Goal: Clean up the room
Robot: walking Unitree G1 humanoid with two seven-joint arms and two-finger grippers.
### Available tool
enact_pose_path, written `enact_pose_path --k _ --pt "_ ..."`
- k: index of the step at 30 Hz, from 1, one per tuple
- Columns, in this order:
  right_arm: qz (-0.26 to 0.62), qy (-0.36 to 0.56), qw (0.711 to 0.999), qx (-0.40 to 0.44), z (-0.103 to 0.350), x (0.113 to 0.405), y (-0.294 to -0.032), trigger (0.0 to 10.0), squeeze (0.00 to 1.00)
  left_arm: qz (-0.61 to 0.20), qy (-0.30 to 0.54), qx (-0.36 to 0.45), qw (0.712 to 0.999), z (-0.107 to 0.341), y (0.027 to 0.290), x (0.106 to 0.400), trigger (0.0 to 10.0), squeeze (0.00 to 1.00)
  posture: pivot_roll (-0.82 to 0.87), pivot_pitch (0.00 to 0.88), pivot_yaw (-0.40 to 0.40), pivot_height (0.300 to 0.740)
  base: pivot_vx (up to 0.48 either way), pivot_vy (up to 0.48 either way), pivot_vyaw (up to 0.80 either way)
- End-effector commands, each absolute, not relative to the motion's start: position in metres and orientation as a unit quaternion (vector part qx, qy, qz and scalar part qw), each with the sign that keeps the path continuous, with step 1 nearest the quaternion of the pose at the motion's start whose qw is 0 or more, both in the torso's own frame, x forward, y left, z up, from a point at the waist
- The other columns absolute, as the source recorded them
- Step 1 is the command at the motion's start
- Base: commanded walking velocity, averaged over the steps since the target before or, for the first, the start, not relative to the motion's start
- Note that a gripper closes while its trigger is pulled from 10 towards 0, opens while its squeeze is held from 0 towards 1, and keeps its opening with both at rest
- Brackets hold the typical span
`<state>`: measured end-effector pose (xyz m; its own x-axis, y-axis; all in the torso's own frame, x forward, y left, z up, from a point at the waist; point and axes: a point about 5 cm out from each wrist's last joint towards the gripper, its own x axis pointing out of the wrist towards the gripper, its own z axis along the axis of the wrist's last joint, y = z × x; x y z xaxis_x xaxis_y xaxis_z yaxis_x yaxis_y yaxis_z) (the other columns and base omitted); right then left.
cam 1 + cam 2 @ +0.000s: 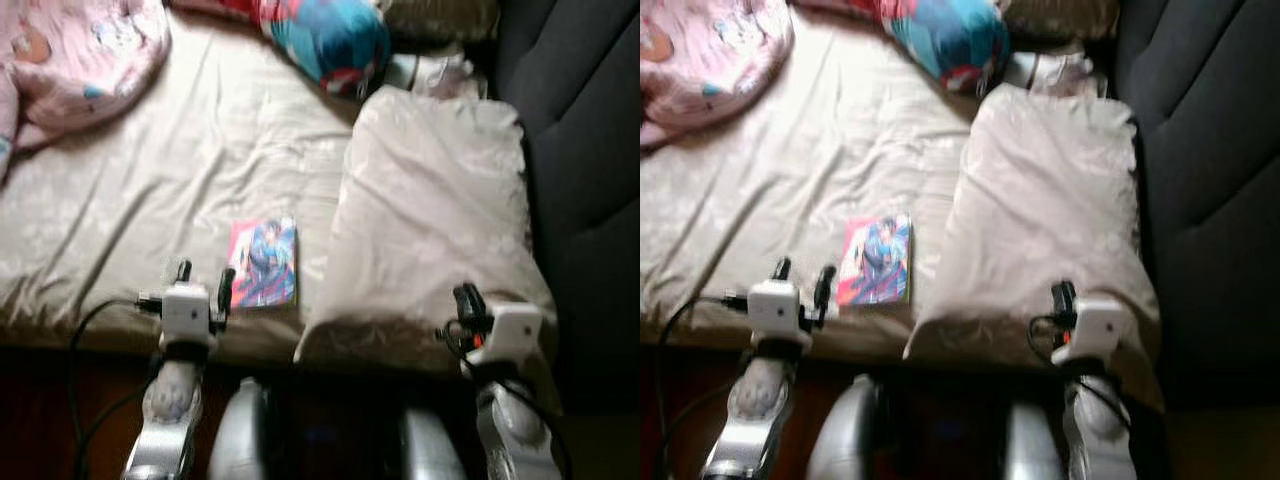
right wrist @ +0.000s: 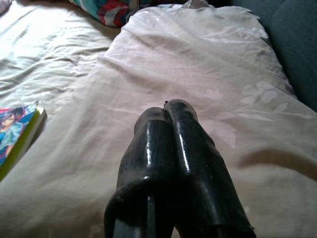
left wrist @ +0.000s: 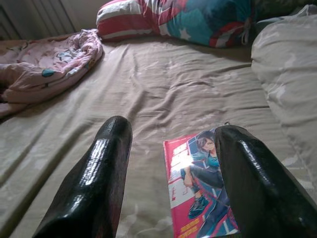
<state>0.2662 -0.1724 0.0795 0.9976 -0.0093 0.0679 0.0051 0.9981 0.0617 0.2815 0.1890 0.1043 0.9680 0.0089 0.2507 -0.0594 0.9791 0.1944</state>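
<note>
Bed (image 1: 200, 150) with beige sheet, several items on it.
Book (image 1: 264, 263) lies flat near the front edge, just beside a big pale pillow (image 1: 430, 220) on the right. Pink blanket (image 1: 70, 60) bunched at far left corner. Red-blue pillow (image 1: 325, 40) at far edge, near the pale pillow's top.

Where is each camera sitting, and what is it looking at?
Left eye view: on the head, looking down at the bed, with both silver arms at the bottom.
Right eye view: beside it, same scene; comic book beside the big pillow.
Left wrist view: on the left arm, looking along the open left hand at the comic book.
Right wrist view: on the right arm, looking along the shut right hand over the big pillow.
Shared: the comic book shows in all four views.
</note>
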Motion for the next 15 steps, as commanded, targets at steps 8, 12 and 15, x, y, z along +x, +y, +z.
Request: enact_pose_path --k 8,12,15 --pt "-0.028 -0.030 0.999 0.026 0.072 0.264 -0.180 10.0 0.00 0.029 -0.075 0.069 0.994 0.090 0.192 0.286 10.0 0.00 -0.11 0.184 0.056 0.671 0.000 0.000 0.00" --pt "-0.032 -0.029 0.999 0.021 0.069 0.264 -0.184 10.0 0.00 0.038 -0.052 0.058 0.996 0.083 0.194 0.286 10.0 0.00 -0.11 0.164 0.055 0.691 0.000 0.000 0.00" --pt "-0.030 -0.026 0.999 0.018 0.067 0.265 -0.184 10.0 0.00 0.048 -0.041 0.047 0.997 0.079 0.197 0.285 10.0 0.00 -0.11 0.159 0.051 0.711 0.000 0.000 0.00"
